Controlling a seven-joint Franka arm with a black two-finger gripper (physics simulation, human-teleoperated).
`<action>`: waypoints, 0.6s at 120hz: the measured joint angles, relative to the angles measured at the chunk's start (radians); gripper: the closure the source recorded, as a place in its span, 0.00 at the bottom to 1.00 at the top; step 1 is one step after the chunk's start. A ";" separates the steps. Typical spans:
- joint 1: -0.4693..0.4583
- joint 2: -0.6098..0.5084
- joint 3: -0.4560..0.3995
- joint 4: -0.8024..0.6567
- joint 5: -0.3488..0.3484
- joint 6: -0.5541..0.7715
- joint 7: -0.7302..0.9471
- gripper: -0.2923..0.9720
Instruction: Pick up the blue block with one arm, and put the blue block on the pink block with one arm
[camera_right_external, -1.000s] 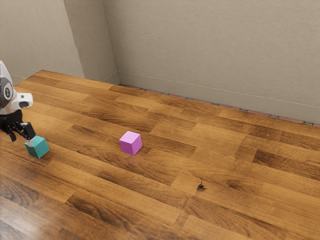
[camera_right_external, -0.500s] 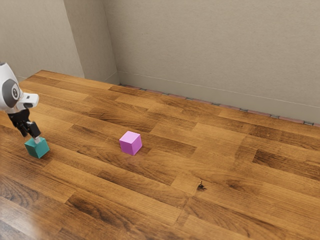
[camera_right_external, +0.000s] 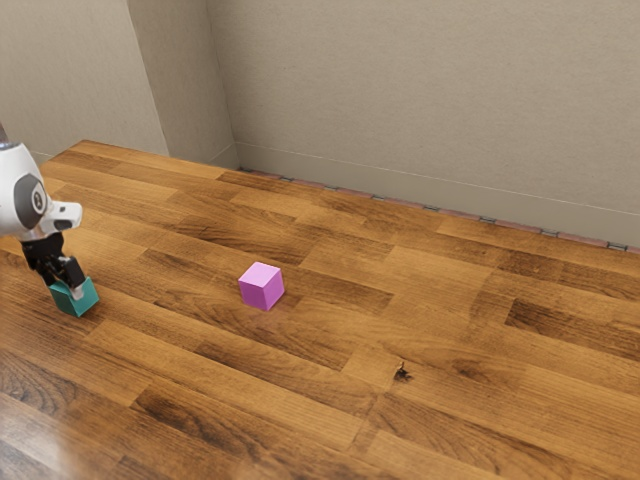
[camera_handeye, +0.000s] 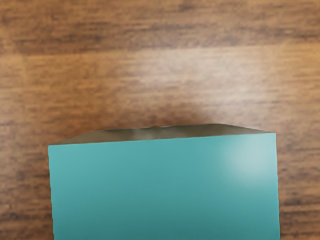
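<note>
The pincer (camera_right_external: 62, 276) is reaching down onto the teal block (camera_right_external: 82, 297), the task's blue one, at the exterior view's left edge. Whether it is spread or pinching cannot be told. The block is resting on the wooden surface (camera_right_external: 420, 300), directly under the hand in the wrist view, its flat top facing up. It is appearing rigid, smooth-faced and probably light, so two opposite upright sides, taken near mid-height, are offering the soundest hold. The pink block (camera_right_external: 261, 285) is lying well apart, a little left of the exterior view's middle.
</note>
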 joint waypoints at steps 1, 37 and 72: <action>0.000 0.001 0.000 0.000 0.000 0.000 -0.001 0.23; 0.004 0.029 -0.003 0.031 0.000 0.002 -0.019 0.23; 0.004 0.043 -0.019 0.033 -0.001 0.002 -0.029 0.29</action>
